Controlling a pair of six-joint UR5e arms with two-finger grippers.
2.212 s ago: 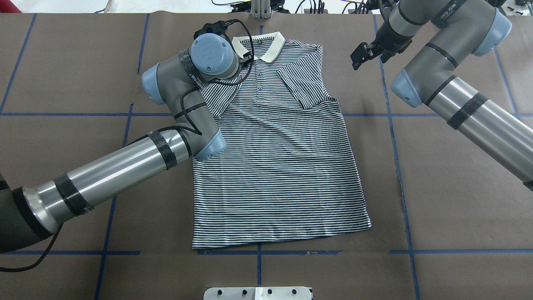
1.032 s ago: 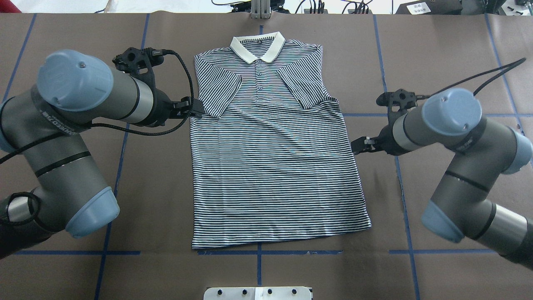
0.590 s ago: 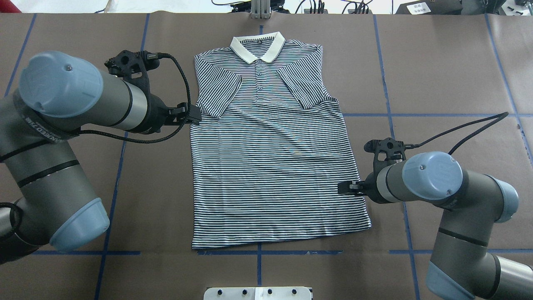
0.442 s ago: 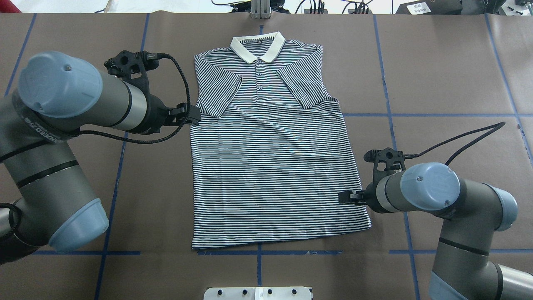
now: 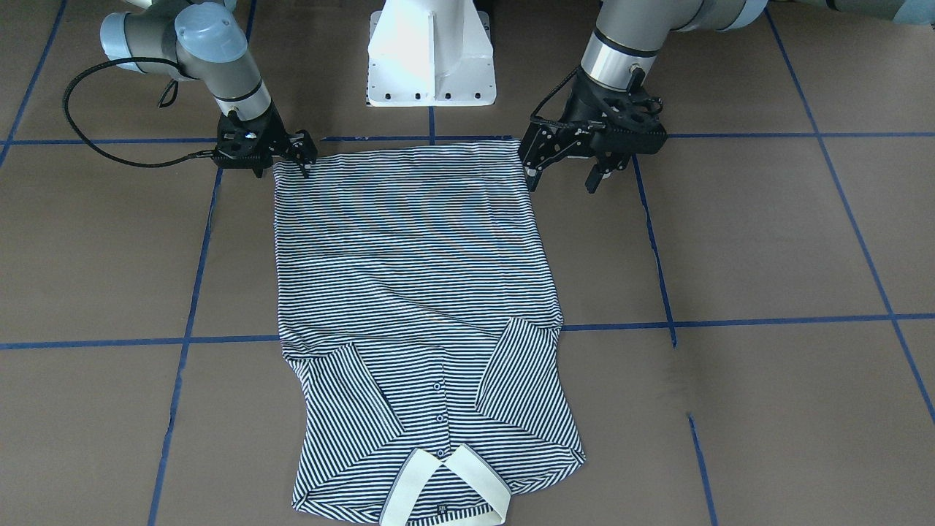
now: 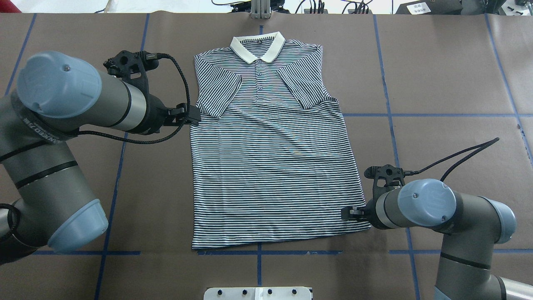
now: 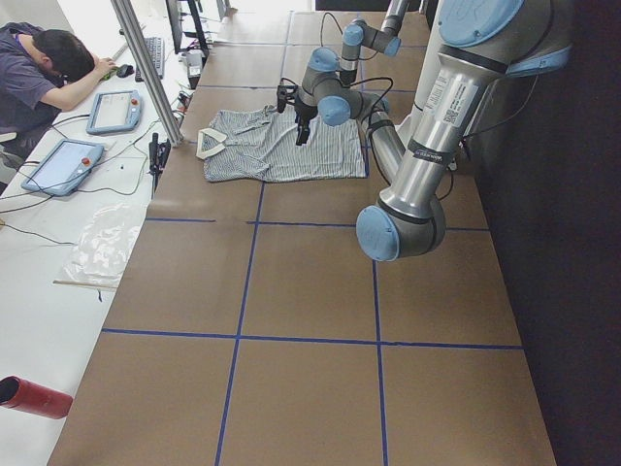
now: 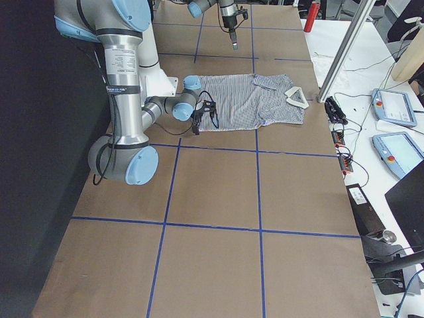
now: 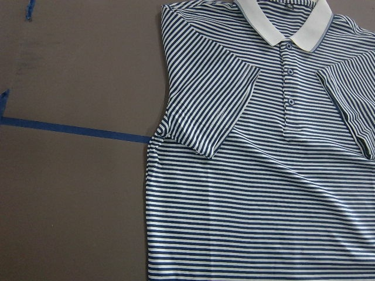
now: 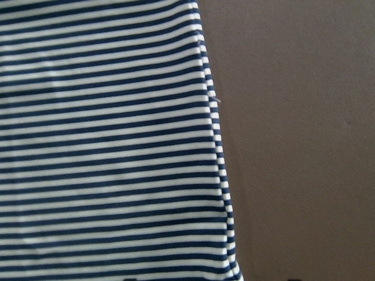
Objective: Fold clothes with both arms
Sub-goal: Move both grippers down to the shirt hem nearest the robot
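Note:
The striped polo shirt [image 6: 270, 166] lies flat on the brown table, cream collar [image 6: 258, 46] at the far side, both sleeves folded in over the chest. It also shows in the front view [image 5: 416, 292], the left wrist view [image 9: 263, 205] and the right wrist view [image 10: 105, 146]. My left gripper [image 6: 193, 116] hangs open above the table beside the shirt's left armpit; in the front view [image 5: 561, 179] its fingers are spread and empty. My right gripper [image 6: 347, 213] is open and low over the shirt's right edge near the hem corner, as the front view [image 5: 283, 169] also shows.
The white pedestal base [image 5: 431, 58] stands just in front of the hem. Blue tape lines [image 6: 391, 125] grid the brown cover. A metal post [image 6: 260, 8] rises behind the collar. An operator [image 7: 49, 68] and tablets [image 7: 58, 165] are at the side bench.
My right arm has swept from the far right back along the shirt's right edge to near the hem corner. My left arm left the collar earlier and has since held still by the left sleeve.

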